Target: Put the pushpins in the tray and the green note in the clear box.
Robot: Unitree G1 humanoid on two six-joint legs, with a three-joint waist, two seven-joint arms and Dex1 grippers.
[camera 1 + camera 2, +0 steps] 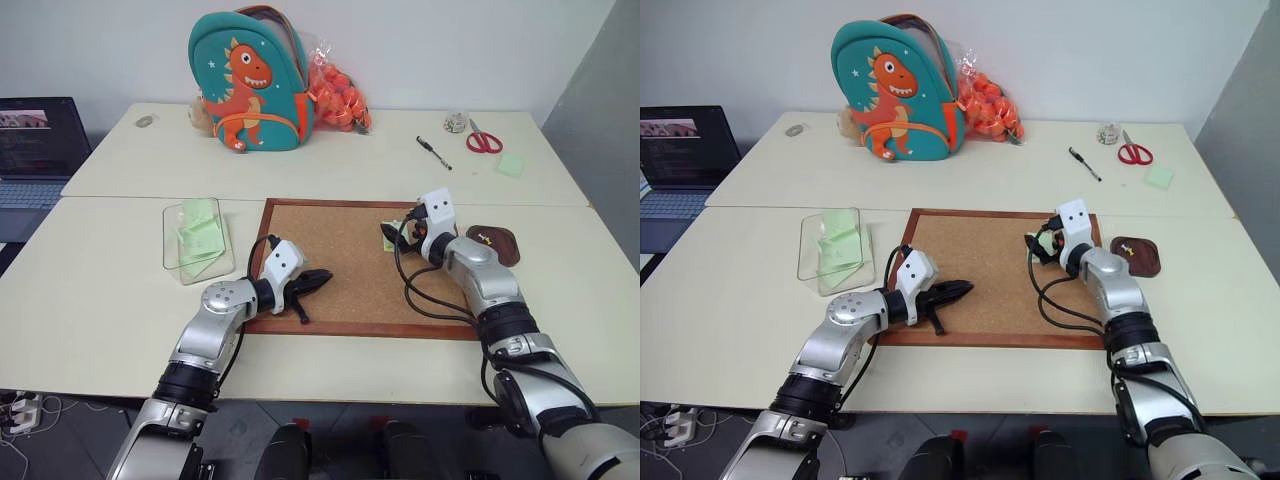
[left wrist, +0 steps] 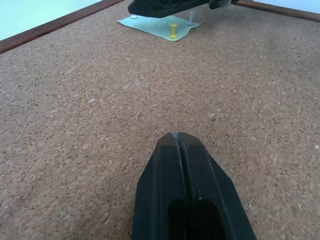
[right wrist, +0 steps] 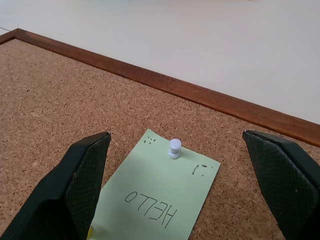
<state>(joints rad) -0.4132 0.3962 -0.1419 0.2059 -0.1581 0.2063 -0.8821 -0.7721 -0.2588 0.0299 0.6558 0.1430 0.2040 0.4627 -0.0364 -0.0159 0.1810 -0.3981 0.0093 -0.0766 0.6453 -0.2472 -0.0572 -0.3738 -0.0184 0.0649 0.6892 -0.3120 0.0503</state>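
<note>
Green note [image 3: 155, 202] pinned on cork board [image 1: 330, 250], right jaws spread, left jaws pressed together, pale tables [image 1: 100, 290], white wall [image 1: 420, 40]

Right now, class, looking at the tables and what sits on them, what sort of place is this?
Probably an office or classroom-style workroom: pale tables pushed together hold a laptop, a cork board with a pinned green note, plus scissors, a pen and a child's dinosaur backpack.
</note>
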